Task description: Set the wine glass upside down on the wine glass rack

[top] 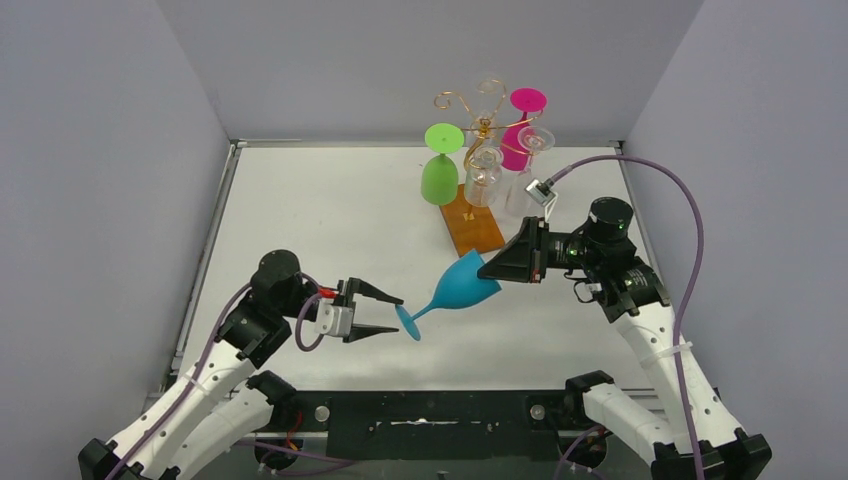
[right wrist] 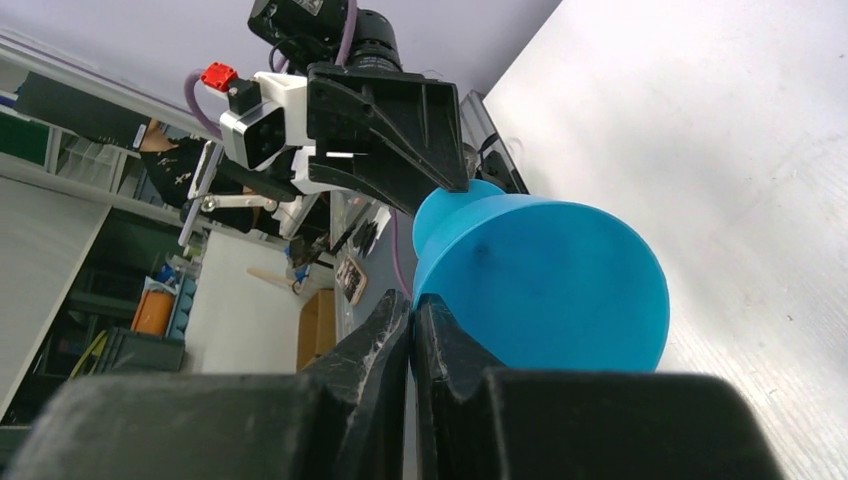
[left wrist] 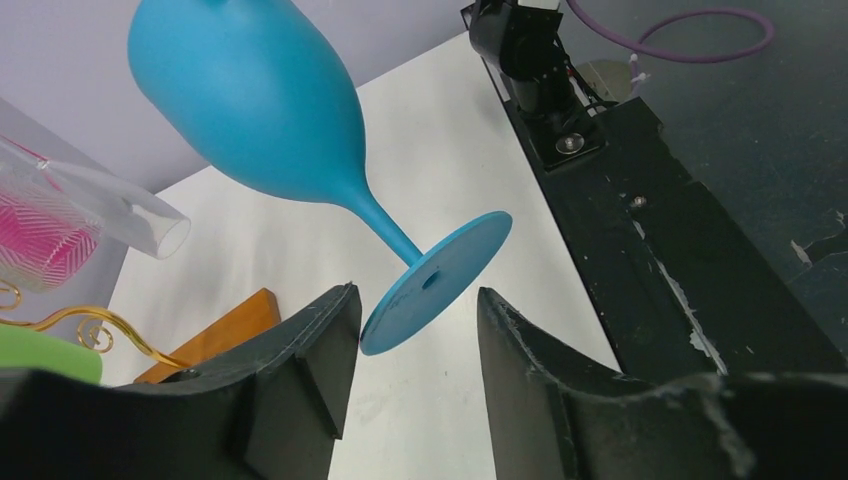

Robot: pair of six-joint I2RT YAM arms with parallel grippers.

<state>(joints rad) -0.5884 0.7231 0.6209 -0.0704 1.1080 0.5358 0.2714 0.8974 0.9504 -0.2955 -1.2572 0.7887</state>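
Observation:
The blue wine glass (top: 462,283) hangs tilted above the table, bowl up right, foot (top: 409,324) down left. My right gripper (top: 487,268) is shut on the bowl's rim; in the right wrist view the fingers (right wrist: 412,300) pinch the thin wall of the glass (right wrist: 545,285). My left gripper (top: 398,313) is open, one fingertip at the edge of the foot. In the left wrist view the foot (left wrist: 435,283) sits at the mouth of the open gripper (left wrist: 417,295), its edge against the left finger. The gold wire rack (top: 485,125) stands on its wooden base (top: 473,222) behind.
On the rack hang a green glass (top: 440,165), a pink glass (top: 520,125) and clear glasses (top: 483,175), all upside down. The rack's base (left wrist: 215,335) and a wire curl (left wrist: 100,325) show in the left wrist view. Grey walls enclose the table.

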